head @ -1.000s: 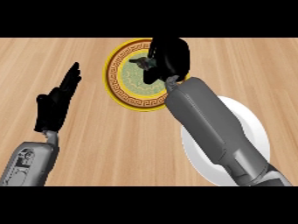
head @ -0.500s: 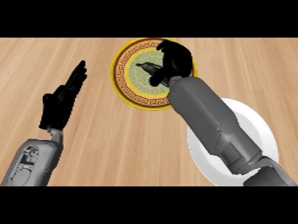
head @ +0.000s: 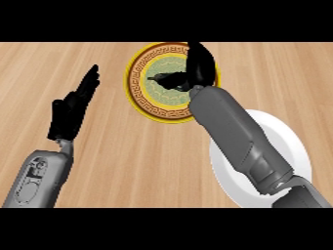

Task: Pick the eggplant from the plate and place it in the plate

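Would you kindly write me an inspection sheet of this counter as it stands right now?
Surface: wooden counter, light planks.
Job's things: patterned plate with a yellow rim at the far centre; white plate at the near right, partly under the right forearm. The eggplant cannot be told apart from the dark hand over the patterned plate.
Clutter: nothing seen.
Hands: right hand over the patterned plate, whether it grips anything cannot be told. Left hand open, fingers up, resting at the left.
Cables: nothing seen.
Surroundings: nothing seen beyond the counter.
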